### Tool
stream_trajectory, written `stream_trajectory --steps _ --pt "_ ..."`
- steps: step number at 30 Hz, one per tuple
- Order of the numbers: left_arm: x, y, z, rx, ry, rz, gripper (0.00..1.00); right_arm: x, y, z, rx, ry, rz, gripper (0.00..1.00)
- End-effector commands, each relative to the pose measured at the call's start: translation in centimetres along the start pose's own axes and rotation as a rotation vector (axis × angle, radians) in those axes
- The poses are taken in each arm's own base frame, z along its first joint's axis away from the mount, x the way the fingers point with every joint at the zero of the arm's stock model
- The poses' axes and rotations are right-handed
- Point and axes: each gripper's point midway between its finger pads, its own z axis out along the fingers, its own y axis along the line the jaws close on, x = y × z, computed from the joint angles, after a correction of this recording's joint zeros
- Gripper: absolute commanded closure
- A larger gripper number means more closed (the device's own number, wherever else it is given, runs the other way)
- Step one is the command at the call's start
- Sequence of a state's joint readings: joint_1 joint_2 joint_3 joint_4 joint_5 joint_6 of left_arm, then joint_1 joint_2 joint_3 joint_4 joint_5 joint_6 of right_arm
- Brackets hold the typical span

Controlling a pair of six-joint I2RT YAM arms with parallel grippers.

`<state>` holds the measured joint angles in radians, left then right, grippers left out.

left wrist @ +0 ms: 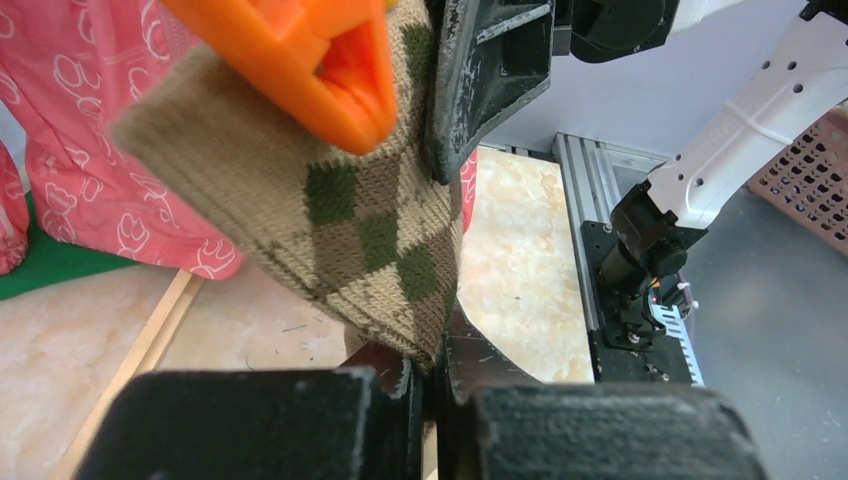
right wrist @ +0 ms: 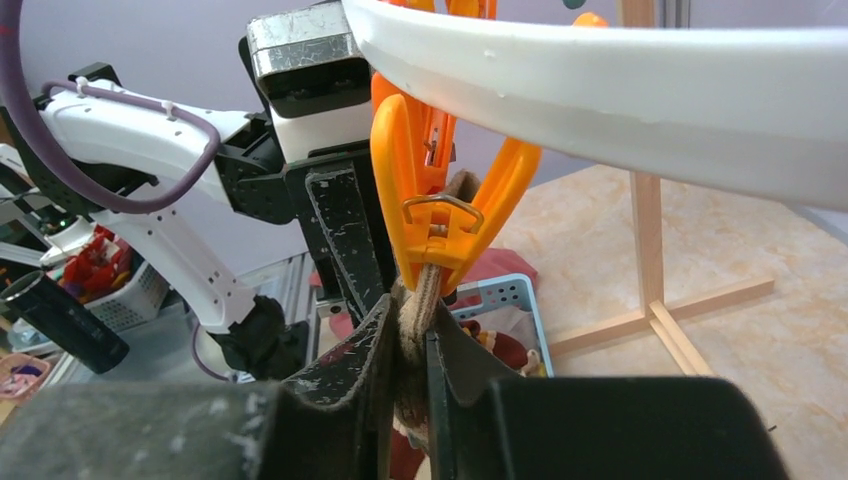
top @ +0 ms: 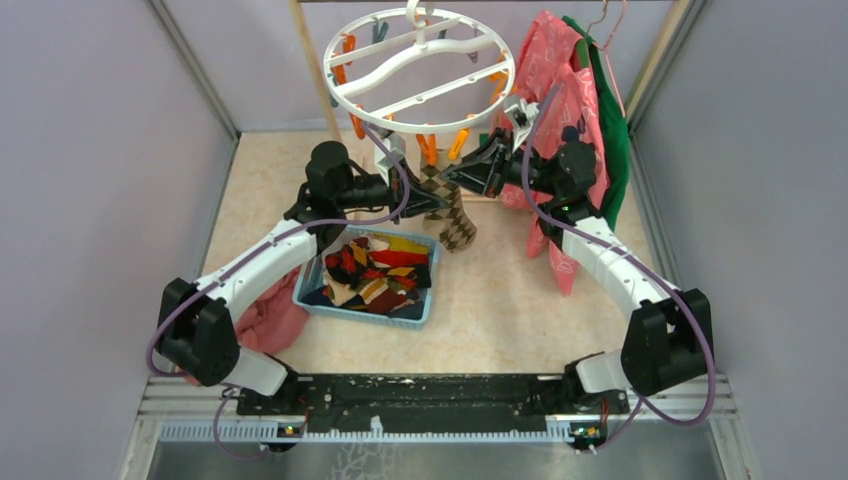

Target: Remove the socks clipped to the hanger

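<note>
— What sits closest in?
— A black rail (top: 430,395) along the near edge, with both arm bases bolted to it. Beyond it spreads the beige table (top: 520,300).

— The biggest things out there?
— At the far right a pink garment (top: 560,80) and a green garment (top: 612,140) hang together. Far centre is the hanger (top: 425,108), a white ring with wavy inner bars and orange and teal clips dangling from its rim. Near left, a pinkish-red cloth heap (top: 270,320) lies partly under the left arm.

— Any containers?
— One blue basket (top: 365,310), left of centre between the arms. It is heaped with socks (top: 375,268) in red, mustard, navy, argyle and checks, all jumbled.

— Anything on the ring?
— One argyle sock (left wrist: 370,240), tan with brown and olive diamonds. It hangs from the near rim, its top edge pinched in an orange clip (right wrist: 440,200), and dangles just right of the basket.

— And the claws?
— The left gripper (left wrist: 425,375) is clamped on the sock lower down. The right gripper (right wrist: 405,335) pinches the same sock just under the clip, fingers pressed to both sides.
</note>
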<state>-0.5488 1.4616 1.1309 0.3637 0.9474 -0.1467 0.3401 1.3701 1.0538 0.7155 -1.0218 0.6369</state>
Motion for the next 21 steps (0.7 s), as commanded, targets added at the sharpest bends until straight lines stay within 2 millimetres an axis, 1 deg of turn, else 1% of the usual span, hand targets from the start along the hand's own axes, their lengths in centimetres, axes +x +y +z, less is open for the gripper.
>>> stream_trajectory --steps 1,3,7,11,15,18,21 --pt "-1.7 -0.7 0.3 0.032 -0.035 0.048 1.00 -2.2 1.9 0.3 -0.039 -0.042 -0.081 0.78" --pt "-1.9 -0.9 0.2 0.037 -0.037 0.049 1.00 -2.6 1.9 0.3 -0.034 -0.046 -0.080 0.70" --pt "-2.1 -1.1 0.2 0.045 -0.037 0.046 1.00 -3.7 1.4 0.5 -0.002 -0.059 -0.071 0.47" --pt "-2.0 -1.4 0.3 0.056 -0.036 0.045 1.00 -4.7 0.4 0.6 0.052 -0.067 -0.061 0.31" --pt "-1.9 -1.7 0.4 0.067 -0.032 0.041 1.00 -5.5 -0.3 0.8 0.085 -0.060 -0.063 0.21" --pt "-1.9 -1.9 0.4 0.075 -0.030 0.040 1.00 -6.4 -0.7 1.1 0.103 -0.062 -0.075 0.18" --pt "-1.9 -2.0 0.4 0.080 -0.030 0.040 1.00 -6.9 -1.0 1.2 0.122 -0.059 -0.085 0.18"
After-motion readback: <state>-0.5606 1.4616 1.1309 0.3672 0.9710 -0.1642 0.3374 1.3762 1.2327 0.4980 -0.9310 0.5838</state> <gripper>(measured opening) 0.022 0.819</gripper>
